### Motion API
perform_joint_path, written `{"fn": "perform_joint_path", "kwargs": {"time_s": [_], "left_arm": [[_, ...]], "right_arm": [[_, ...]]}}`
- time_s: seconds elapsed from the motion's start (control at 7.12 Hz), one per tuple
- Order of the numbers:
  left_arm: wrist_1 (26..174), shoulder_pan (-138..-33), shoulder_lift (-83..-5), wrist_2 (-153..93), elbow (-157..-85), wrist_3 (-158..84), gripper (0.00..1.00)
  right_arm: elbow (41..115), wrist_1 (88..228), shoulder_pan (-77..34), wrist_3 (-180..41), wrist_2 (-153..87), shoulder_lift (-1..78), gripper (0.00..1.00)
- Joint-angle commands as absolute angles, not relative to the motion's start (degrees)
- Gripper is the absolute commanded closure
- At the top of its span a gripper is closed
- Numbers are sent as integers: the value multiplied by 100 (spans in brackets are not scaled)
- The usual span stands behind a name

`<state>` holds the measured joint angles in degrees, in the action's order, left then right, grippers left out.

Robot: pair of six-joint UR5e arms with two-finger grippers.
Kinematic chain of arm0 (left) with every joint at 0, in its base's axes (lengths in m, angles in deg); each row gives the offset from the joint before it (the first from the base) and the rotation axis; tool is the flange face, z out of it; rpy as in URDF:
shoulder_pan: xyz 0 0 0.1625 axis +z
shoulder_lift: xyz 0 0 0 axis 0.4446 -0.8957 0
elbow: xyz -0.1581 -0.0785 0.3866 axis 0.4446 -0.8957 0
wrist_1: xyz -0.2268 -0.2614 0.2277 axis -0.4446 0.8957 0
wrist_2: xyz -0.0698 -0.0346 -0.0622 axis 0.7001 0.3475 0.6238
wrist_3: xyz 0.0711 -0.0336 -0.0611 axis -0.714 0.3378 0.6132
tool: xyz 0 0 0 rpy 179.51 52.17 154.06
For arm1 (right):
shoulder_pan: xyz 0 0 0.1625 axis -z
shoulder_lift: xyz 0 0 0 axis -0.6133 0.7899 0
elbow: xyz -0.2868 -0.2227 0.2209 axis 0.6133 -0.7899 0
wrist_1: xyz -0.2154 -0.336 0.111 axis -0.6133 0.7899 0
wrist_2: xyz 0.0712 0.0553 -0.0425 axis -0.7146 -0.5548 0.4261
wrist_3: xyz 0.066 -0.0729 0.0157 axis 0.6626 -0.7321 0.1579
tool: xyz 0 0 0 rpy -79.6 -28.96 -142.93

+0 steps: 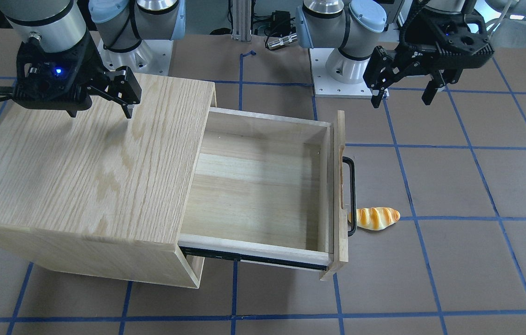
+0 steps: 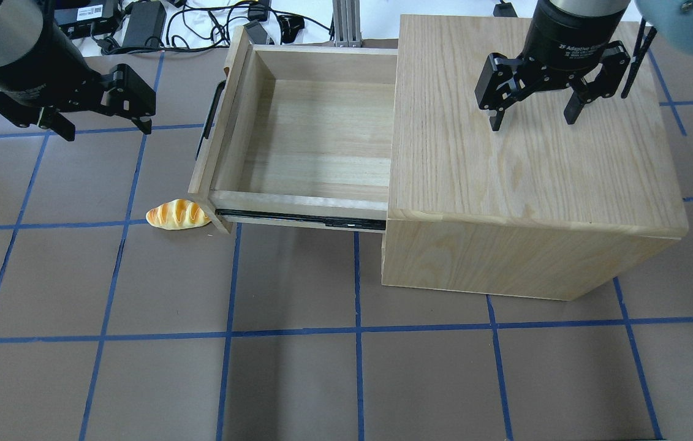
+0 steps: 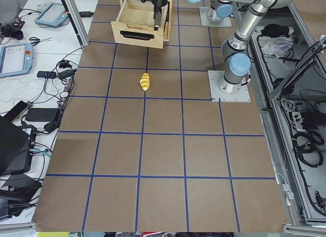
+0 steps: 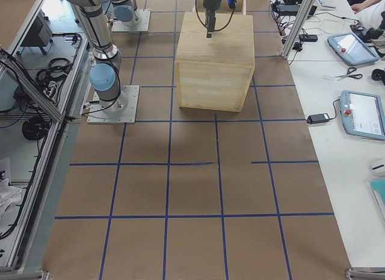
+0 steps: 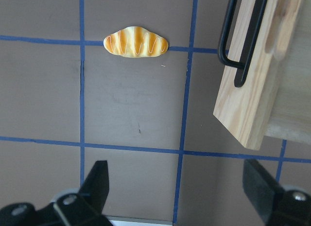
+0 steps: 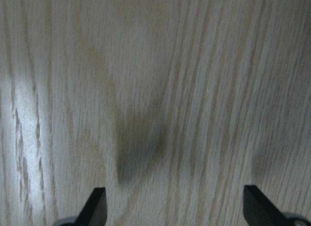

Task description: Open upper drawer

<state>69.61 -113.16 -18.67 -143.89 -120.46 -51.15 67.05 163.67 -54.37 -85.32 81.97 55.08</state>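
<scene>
A light wooden cabinet (image 1: 81, 163) (image 2: 524, 165) stands on the table. Its upper drawer (image 1: 253, 186) (image 2: 315, 141) is pulled far out and is empty inside. The drawer's black handle (image 1: 350, 195) (image 2: 210, 119) (image 5: 243, 46) is free. My left gripper (image 1: 401, 102) (image 2: 108, 131) (image 5: 178, 187) is open and empty, above the table a little beyond the handle, touching nothing. My right gripper (image 1: 101, 114) (image 2: 532, 124) (image 6: 175, 206) is open and empty, hovering just over the cabinet's top.
A toy bread roll (image 1: 376, 217) (image 2: 177, 214) (image 5: 136, 41) lies on the brown table next to the drawer front's near corner. Blue tape lines grid the table. Cables and power bricks (image 2: 138, 18) lie past the far edge.
</scene>
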Motion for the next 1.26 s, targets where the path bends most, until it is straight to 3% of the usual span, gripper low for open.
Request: {"fn": "perform_joint_path", "kwargs": {"time_s": [0.0, 1.12], "left_arm": [[6907, -11489, -2031, -14361, -11901, -5107, 0], [7038, -11578, -1988, -14379, -11892, -5107, 0]], "right_arm": [[6704, 16367, -5437, -8532, 8197, 5508, 0], [6704, 16367, -5437, -8540, 8197, 5508, 0]]}}
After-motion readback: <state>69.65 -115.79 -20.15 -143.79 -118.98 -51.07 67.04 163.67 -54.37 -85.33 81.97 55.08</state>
